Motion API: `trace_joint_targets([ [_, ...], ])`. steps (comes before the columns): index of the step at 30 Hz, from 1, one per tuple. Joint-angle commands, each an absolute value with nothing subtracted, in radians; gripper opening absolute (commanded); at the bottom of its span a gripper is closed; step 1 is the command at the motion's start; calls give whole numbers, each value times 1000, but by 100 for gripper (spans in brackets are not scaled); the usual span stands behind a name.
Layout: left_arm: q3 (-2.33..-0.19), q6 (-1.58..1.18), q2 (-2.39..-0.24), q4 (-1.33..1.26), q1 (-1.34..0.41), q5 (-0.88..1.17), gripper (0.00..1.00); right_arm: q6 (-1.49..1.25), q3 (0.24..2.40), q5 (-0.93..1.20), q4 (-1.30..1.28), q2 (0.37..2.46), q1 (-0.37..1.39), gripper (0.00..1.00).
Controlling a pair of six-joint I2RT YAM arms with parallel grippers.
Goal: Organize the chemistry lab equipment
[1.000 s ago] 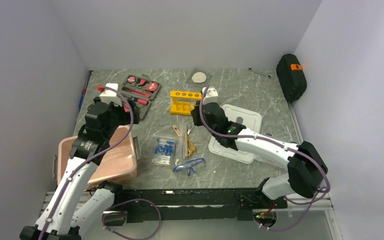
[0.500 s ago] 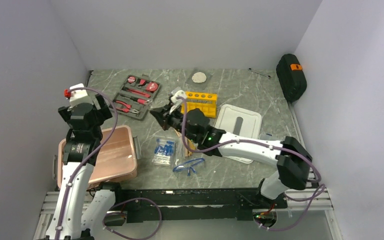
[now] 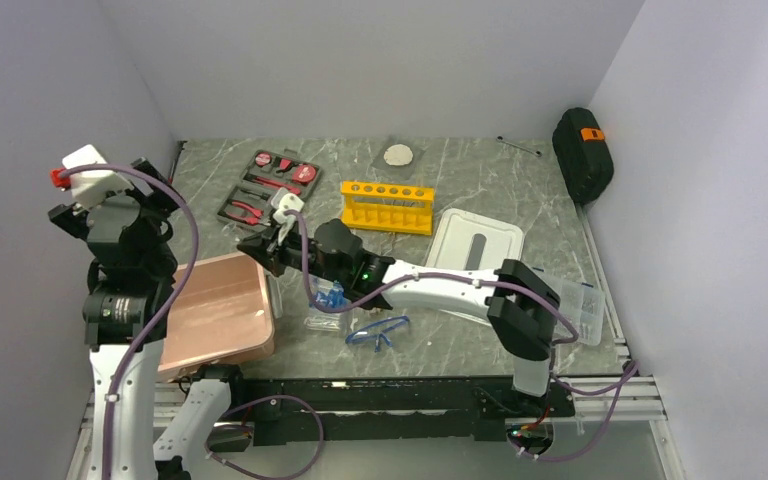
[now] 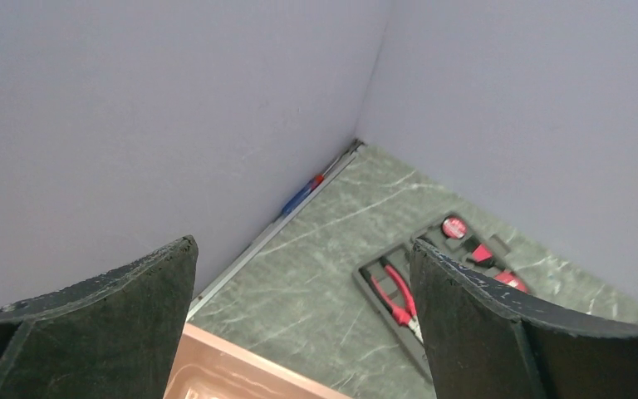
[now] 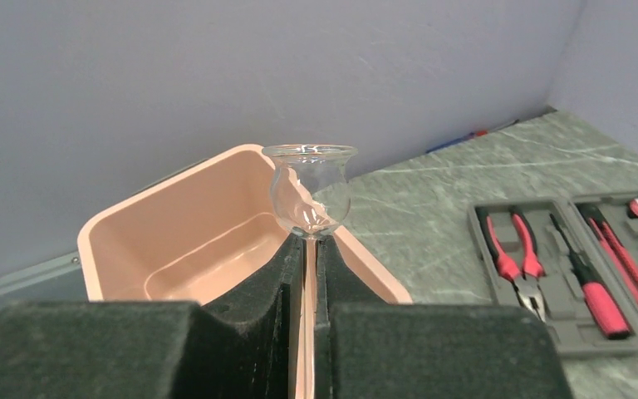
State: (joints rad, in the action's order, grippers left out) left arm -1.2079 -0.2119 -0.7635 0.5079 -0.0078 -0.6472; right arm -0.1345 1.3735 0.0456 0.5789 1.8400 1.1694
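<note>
Pinches clear tube (image 5: pixel 310 195) upright w/ R gripper (image 5: pixel 309 253), at pink bin (image 5: pixel 170 208) right edge. Holds L gripper (image 4: pixel 301 249) spread, empty, by left wall (image 4: pixel 133 125).

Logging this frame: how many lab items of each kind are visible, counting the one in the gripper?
yellow test-tube rack: 1
blue-framed safety glasses: 1
bag of blue-capped tubes: 1
small glass vessel, held in the right gripper: 1
Total: 4
</note>
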Motion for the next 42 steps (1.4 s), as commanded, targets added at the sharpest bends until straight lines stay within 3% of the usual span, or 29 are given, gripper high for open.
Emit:
trace_joint_targets([
  [1,-1296,-202,-770,550,-3,-623,99,-120,1490,164,630,1897,1178,0],
  [20,-1364,-222,-759,629,-16,-525,99,-41,1836,473,379,2150,1169,0],
  [35,-1351,-184,-748,618,-27,-486,99,-134,1937,659,326,2247,1119,0],
  [42,-1386,-182,-737,660,-38,-410,99,-12,2065,681,48,2313,1103,0],
])
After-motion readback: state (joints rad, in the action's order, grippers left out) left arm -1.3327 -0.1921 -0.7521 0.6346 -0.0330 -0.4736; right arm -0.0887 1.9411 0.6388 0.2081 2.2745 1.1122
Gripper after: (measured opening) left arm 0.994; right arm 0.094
